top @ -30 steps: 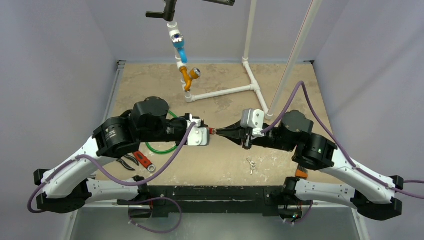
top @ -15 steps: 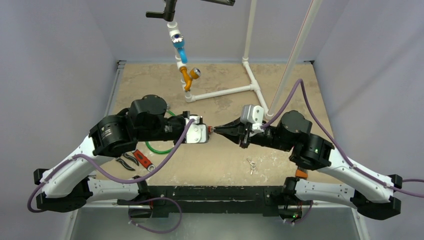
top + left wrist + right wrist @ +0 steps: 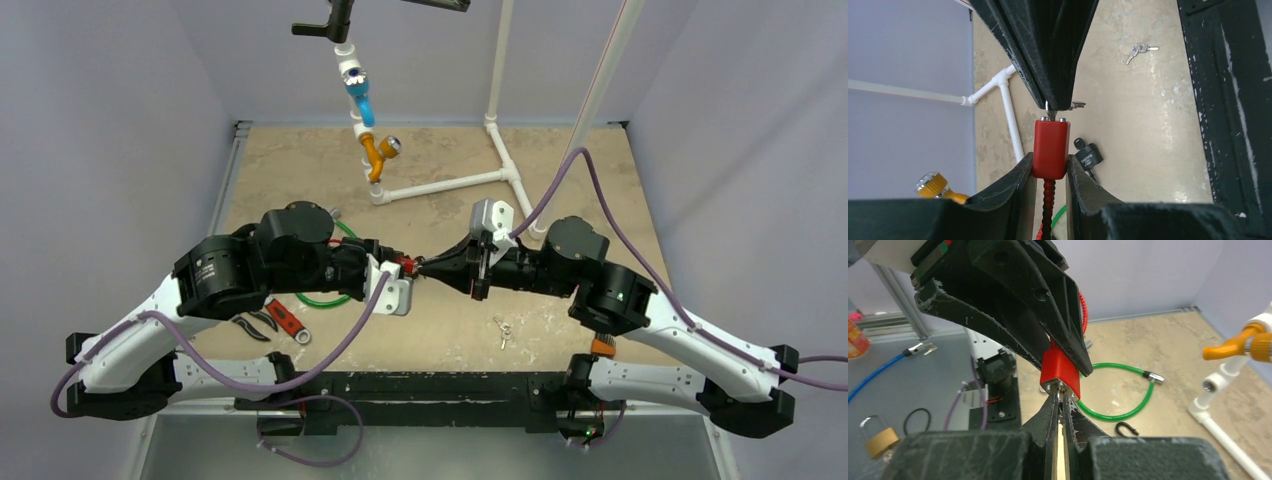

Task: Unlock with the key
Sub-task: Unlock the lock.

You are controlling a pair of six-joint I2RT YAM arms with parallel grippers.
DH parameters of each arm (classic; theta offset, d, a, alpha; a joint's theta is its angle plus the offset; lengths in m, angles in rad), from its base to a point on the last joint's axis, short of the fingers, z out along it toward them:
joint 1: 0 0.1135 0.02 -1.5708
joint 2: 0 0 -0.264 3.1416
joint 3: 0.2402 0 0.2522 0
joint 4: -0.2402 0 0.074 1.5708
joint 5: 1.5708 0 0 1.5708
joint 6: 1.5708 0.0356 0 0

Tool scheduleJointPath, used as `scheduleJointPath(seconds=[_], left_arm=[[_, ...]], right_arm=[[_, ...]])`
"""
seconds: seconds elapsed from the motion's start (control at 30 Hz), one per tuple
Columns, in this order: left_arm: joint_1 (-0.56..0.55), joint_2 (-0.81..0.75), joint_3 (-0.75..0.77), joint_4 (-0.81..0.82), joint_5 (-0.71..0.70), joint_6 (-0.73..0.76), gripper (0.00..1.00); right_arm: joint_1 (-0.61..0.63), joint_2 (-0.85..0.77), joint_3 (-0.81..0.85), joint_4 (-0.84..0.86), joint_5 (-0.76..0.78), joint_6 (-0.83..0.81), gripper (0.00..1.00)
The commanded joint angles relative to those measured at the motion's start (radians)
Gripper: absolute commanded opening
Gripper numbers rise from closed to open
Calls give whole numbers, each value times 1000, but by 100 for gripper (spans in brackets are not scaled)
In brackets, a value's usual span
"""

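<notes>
Two black-and-white robot arms met nose to nose at the centre of a speckled beige stone-look tabletop (image 3: 560, 210).

The left gripper (image 3: 398, 270), with matte black, scuffed, wedge-shaped fingers (image 3: 1015, 182), stood only partly open. It clamped a red rectangular padlock body (image 3: 1050, 147) by its two flat sides. The lock was smooth and glossy with rounded corners. A red ribbed cable (image 3: 1047, 200) ran from its end back between the fingers. The lock hung in the air above the table, at the middle of the overhead view.

The right gripper (image 3: 1061, 399) had its tapered black fingers pressed tight together on a small silver metal key (image 3: 1076, 105). Its tips touched the silver-studded end face of the lock. A thin wire ring showed at the pinch. How deep the key sat in the lock could not be made out.

Below the arms, left of centre, lay a loop of green plastic-sheathed cable (image 3: 318, 298) with a metal end. A red-handled wrench (image 3: 283, 321) lay near it at lower left. A spare bunch of small silver keys (image 3: 502, 331) rested on the table at lower right of centre. A white plastic pipe frame (image 3: 450, 184) stood toward the top, carrying an orange pipe fitting (image 3: 374, 156).
</notes>
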Motion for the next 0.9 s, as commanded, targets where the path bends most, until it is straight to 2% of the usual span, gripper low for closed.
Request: scheduleJointPath(seconds=[0.0, 0.33, 0.6, 0.87], left_arm=[[-78, 16, 46, 267, 93, 176, 0], [-105, -4, 14, 337, 8, 270, 0], [-131, -37, -59, 414, -59, 409, 0], [-157, -93, -187, 506, -106, 540, 0]], right_arm=[[-34, 101, -20, 32, -116, 139, 0], [-200, 78, -110, 216, -334, 400, 0], [-294, 110, -200, 489, -521, 646, 0], [-355, 160, -271, 782, -643, 922, 0]])
